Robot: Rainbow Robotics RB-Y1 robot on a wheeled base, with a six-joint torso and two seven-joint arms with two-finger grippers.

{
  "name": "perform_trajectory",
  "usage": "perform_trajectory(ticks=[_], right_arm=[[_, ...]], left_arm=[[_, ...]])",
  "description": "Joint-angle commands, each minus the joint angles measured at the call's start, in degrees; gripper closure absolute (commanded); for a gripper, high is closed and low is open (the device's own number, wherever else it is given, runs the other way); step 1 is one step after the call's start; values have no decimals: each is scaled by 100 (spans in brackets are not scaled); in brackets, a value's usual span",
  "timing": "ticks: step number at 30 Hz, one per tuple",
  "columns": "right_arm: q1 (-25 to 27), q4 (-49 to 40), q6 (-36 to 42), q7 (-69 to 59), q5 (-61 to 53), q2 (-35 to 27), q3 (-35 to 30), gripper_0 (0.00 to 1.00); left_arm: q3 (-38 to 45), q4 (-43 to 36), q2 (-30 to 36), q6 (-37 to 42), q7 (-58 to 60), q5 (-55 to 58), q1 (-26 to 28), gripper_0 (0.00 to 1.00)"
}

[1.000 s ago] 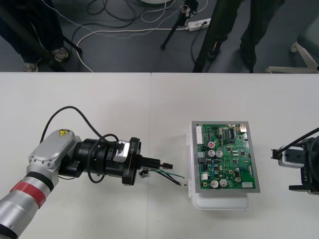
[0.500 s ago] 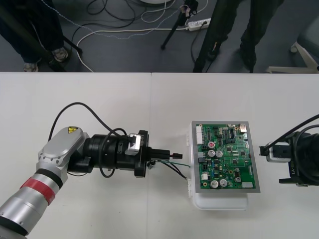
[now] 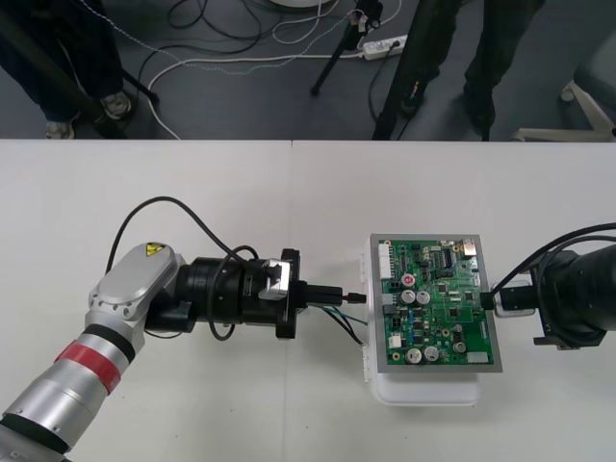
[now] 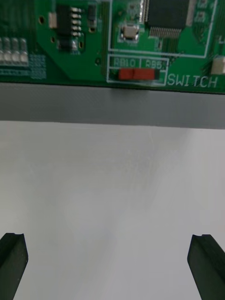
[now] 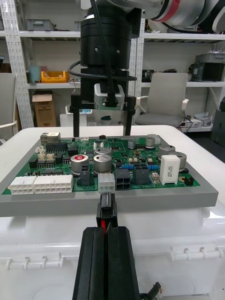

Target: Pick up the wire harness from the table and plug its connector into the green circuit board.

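The green circuit board [image 3: 438,303] sits on its white base [image 3: 423,390] right of the table's middle. My left gripper [image 3: 337,295] lies level, pointing at the board's left edge, shut on the wire harness. The black plug [image 3: 356,298] sticks out of its tips just short of the board. In the left wrist view the plug [image 5: 106,211] stands in front of the board's [image 5: 56,161] edge sockets, apart from them. Green and black wires [image 3: 345,325] trail below the gripper. My right gripper [image 3: 489,300] is at the board's right edge, open, its fingertips [image 4: 13,253] wide apart just above the table beside the board [image 4: 70,47].
The board's grey frame [image 4: 112,103] runs along the edge nearest the right gripper. The right gripper [image 5: 101,117] faces the left one from across the board, fingers spread. Bare table lies behind and in front of the board.
My left gripper has carried the harness to the right, up to the board's left edge. The right arm has moved left, bringing its gripper to the board's right edge.
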Motion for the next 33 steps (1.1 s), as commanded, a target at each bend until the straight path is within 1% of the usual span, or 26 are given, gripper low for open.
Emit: perform_trajectory(ticks=[1, 8, 19, 33], right_arm=[[-240, -15, -17, 29, 70, 160, 106, 0], [-363, -15, -474, -77, 34, 450, 106, 0], [-521, -6, -474, -182, 430, 652, 238, 0], [-565, -6, -474, -411, 360, 925, 238, 0]], left_arm=[[-144, -227, -180, 173, -483, -93, -213, 100], [-197, -227, -312, 173, -545, -119, -213, 100], [-197, -227, -365, 164, -597, -216, -196, 100], [-215, -227, -365, 173, -624, -242, -204, 100]])
